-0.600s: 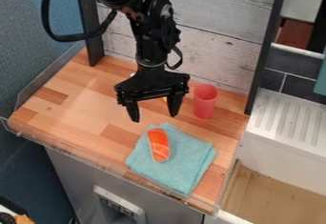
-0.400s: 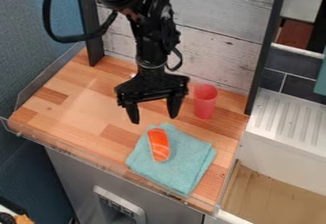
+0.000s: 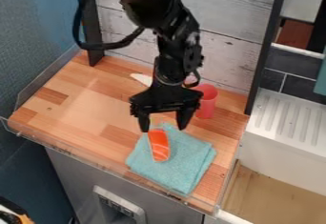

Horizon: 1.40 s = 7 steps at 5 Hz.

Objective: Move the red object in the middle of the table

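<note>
Cup (image 3: 207, 105) stands beside my wide-spread claw (image 3: 164, 128)

I take the cup to be the red object I must move, since the salmon piece (image 3: 158, 147) looks more orange. It stands upright at the rear of the table (image 3: 83, 104), towards the drainer (image 3: 286, 118) and near the white boards (image 3: 232, 51). From my claw it lies off to the drainer side and a little back; in the camera view my outer finger comes very close to its side, though I cannot tell whether they touch. Its long axis runs straight up, so I judge that a grasp needs me across and back, one finger on either side of its wall.

My only arm (image 3: 167, 32) comes in from the top edge and bends down to the wrist, with the claw pointing at the table. The two fingers are well apart, holding nothing, their tips by the far end of the salmon and the back edge of the folded cloth (image 3: 181, 163). Closing here would miss the cup. Shifting sideways while this low could knock it over, so I should rise first, then line up. The cup's move to the middle is not yet done.
</note>
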Motion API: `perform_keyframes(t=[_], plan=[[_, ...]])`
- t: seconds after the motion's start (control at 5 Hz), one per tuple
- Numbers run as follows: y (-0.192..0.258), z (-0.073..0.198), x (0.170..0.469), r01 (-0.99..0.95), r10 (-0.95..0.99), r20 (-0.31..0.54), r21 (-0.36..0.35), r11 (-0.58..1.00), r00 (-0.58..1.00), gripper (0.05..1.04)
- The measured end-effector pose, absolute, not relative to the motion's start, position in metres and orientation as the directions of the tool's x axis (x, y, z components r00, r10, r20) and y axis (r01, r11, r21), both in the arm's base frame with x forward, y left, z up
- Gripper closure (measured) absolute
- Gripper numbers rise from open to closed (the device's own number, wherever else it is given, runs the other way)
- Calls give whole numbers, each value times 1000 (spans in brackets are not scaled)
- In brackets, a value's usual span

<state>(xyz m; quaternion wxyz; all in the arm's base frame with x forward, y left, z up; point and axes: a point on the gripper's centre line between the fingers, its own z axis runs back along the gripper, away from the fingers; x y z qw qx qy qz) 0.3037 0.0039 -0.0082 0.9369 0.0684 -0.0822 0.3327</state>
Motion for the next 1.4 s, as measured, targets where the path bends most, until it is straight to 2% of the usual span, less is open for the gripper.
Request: perform_keyframes(t=[0.2, 0.4, 1.0, 1.4], plan=[[-11, -8, 311, -618, 572, 315, 63, 784, 757, 83], [-12, -11, 319, -606, 547, 394, 32, 795, 738, 83], [-34, -31, 351, -504, 505, 346, -101, 858, 791, 83], [-34, -41, 375, -500, 491, 367, -80, 863, 790, 83]])
